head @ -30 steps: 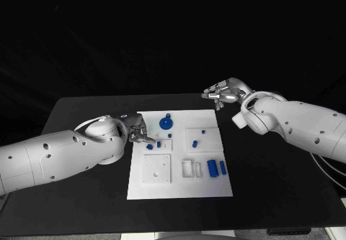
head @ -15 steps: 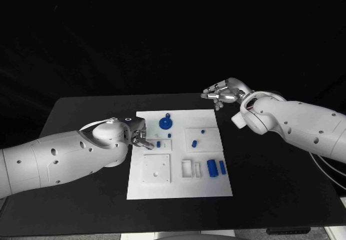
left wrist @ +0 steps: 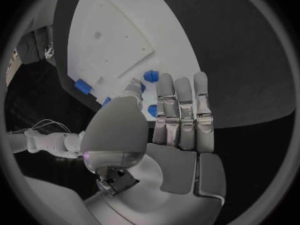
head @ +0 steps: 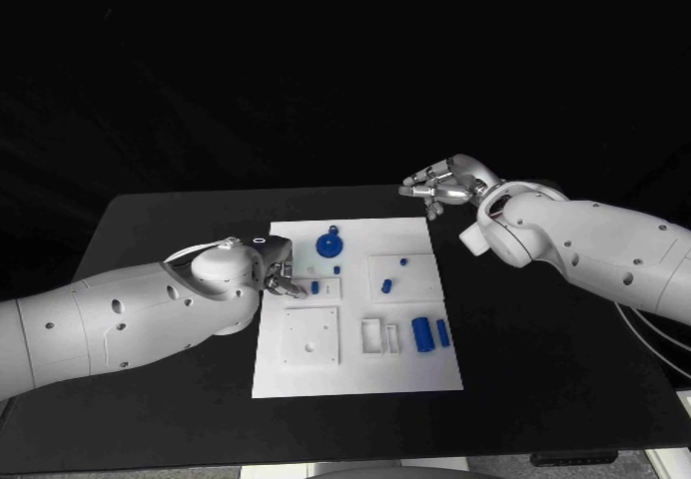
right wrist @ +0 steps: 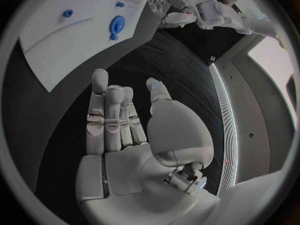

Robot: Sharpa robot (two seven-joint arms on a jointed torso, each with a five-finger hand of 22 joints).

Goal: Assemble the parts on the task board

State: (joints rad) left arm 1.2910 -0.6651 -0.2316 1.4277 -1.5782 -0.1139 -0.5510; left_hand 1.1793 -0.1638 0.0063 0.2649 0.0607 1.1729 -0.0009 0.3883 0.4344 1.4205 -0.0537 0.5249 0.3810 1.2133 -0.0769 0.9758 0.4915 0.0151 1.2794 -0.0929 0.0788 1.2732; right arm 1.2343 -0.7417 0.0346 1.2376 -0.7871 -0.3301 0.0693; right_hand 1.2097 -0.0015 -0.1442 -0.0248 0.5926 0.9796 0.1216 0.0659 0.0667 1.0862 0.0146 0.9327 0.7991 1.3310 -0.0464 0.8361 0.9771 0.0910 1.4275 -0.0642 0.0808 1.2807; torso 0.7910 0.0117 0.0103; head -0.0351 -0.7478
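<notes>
My left arm has swung further over the task board (head: 360, 369), and my left hand (head: 283, 277) now sits low at its left edge, fingers (left wrist: 178, 100) nearly straight beside two small blue parts (left wrist: 150, 76); whether they pinch one I cannot tell. My right hand (head: 449, 184) hovers empty, fingers loosely apart, above the tabletop (head: 576, 399) beyond the board's far corner. Most of the work looks left: the blue disc (head: 330, 244), pegs and cylinder (head: 422, 334) lie loose. My own hand hides a short part of the board's left edge.

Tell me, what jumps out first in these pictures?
A white task board lies mid-table, dotted with small blue parts; the biggest is a blue cylinder by its near right corner. The left hand reaches over the board's left side by a small blue part. The right hand hangs open beyond the far right corner.
</notes>
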